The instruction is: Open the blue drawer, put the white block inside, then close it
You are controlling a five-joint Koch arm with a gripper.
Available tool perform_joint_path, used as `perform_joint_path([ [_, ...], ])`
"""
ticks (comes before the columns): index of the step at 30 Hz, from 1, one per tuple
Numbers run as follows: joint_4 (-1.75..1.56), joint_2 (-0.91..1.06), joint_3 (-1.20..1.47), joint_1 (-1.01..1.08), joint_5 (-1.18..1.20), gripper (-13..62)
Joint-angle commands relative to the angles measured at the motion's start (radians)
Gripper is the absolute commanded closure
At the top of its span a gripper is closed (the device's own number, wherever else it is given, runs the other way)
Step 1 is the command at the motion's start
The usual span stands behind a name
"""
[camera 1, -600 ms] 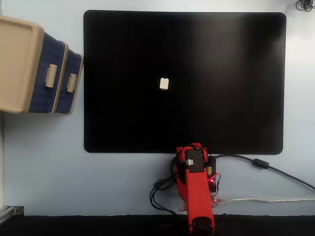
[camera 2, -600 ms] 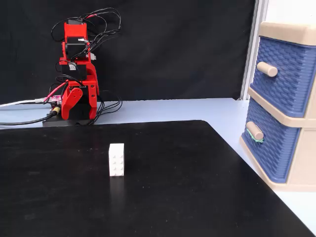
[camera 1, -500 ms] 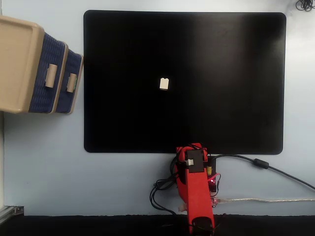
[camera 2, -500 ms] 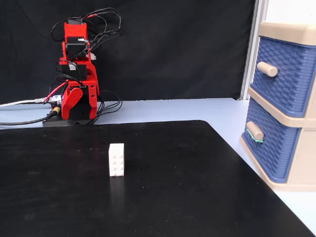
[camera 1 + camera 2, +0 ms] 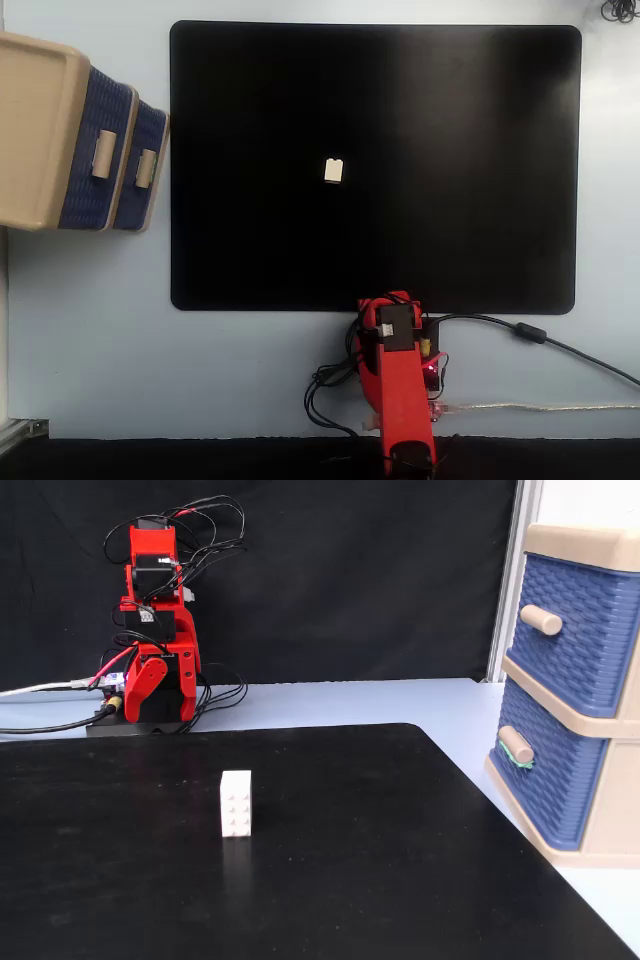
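Nothing moved: we log folded red arm (image 5: 155, 630) (jaw state untellable), small white studded block (image 5: 236, 803) upright mid-mat, navy textured drawer (image 5: 548, 780) shut; opening it comes next.

Red arm (image 5: 155, 630): folded upright over base, links stacked, cables looped at top. From above (image 5: 398, 385), at 6 o'clock edge of frame, body pointing 12 o'clock. Gripper tucked against arm; jaw state cannot be made out.
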Motion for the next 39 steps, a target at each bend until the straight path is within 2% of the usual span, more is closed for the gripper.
perform_joint_path([
  [1,0.104,0.046,-0.018,0.02,-0.015,15.4],
  [7,0.15,0.046,-0.44,0.008,0.005,15.6],
  [10,0.14,0.028,-0.583,-0.052,0.123,15.7],
  [12,0.11,0.011,-0.617,-0.199,0.264,15.9],
  [17,-0.129,0.0,-0.612,-0.755,0.793,15.9],
  [20,-0.357,-0.008,-0.537,-0.985,0.982,15.9],
  [24,-0.749,0.002,-0.295,-1.002,1.063,16.0],
  [28,-1.304,-0.021,0.002,-1.005,1.14,16.1],
  [33,-2.017,-0.279,0.189,-1.0,1.287,16.0],
  [39,-2.444,-0.68,0.084,-0.996,1.641,16.0],
])
